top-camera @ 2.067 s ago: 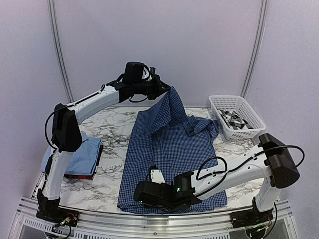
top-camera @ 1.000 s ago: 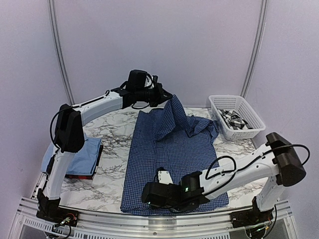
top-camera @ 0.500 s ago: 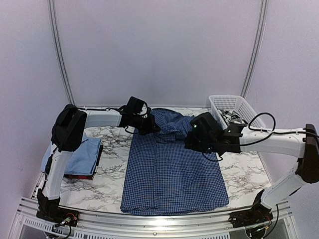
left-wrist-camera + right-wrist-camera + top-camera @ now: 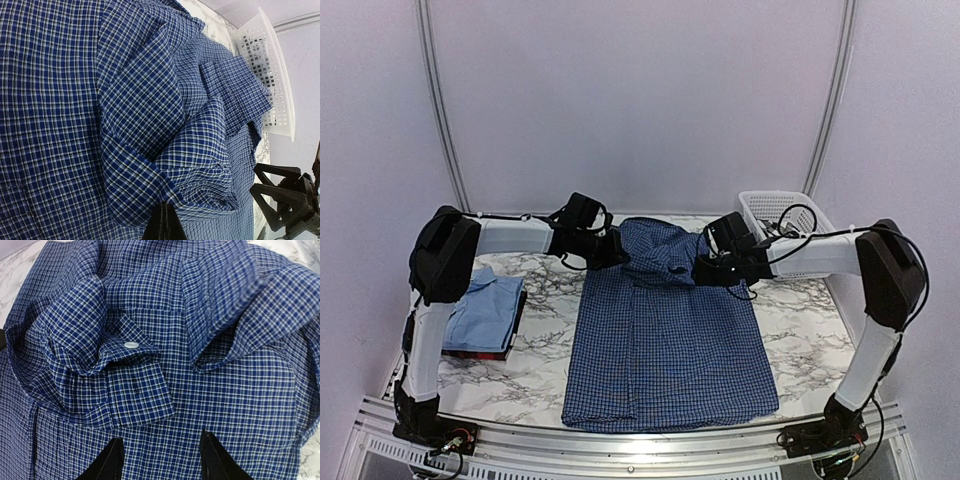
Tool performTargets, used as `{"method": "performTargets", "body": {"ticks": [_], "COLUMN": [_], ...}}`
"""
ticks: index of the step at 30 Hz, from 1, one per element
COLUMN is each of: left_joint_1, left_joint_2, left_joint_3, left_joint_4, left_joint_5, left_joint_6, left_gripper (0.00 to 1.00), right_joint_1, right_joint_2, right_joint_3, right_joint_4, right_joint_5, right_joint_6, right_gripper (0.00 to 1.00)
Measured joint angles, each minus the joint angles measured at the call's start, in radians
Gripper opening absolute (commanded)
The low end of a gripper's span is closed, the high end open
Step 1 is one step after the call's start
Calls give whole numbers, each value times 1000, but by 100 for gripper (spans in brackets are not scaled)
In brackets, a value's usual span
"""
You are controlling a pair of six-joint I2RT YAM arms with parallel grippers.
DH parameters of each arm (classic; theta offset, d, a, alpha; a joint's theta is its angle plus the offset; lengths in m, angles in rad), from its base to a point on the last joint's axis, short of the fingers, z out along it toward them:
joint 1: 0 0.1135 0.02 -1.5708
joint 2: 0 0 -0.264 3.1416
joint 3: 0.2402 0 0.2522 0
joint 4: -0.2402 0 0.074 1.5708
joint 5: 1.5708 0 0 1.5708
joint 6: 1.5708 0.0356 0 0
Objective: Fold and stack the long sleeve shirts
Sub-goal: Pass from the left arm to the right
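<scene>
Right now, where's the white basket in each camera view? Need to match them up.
Top external: basket sits right of centre, just beyond the far right corner of the navy checked shirt.
Left wrist: basket is along the upper right edge, past the bunched shirt cloth.
Right wrist: the basket is not in it; the shirt fills the picture.
Shared landmark: the navy checked shirt, visible in all three views.
</scene>
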Motion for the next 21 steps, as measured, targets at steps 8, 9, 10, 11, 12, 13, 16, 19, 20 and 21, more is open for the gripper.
{"method": "performTargets", "body": {"ticks": [8, 9, 10, 11, 12, 13, 16, 19, 20, 21], "left_joint_1": [2, 3, 4, 5, 7, 9, 16, 21, 21, 21], "left_joint_2": [-1, -1, -1, -1, -1, -2, -7, -18, -22, -27], "left_joint_3": [-36, -40, -45, -49, -53, -55, -64, -65, -65, -65], "left_joint_4": [-42, -47, -51, -57, -61, -64, -76, -80, -80, -81], "left_joint_5": [-57, -66, -76, -84, -95, -103, -128, -142, -144, -149], "left_joint_6": [3, 3, 2, 1, 0, -1, -8, -15, -16, -18], "left_gripper": [0, 0, 0, 0, 0, 0, 0, 0, 0, 0], "right_joint_1": [-3, -3, -3, -3, -3, -3, -3, -3, -3, -3], "right_joint_2": [39, 36, 34, 33, 33, 33, 33, 33, 33, 33], "right_joint_3": [13, 11, 10, 6, 3, 0, -6, -7, -7, -6], "right_joint_4": [34, 43, 48, 58, 64, 68, 72, 78, 80, 81], "right_joint_5": [-51, -58, -61, -66, -71, -76, -93, -115, -124, -132], "right_joint_6": [-126, -141, -150, -161, -169, -177, -194, -204, -205, -206], "right_gripper": [50, 50, 50, 50, 50, 50, 51, 53, 53, 54]}}
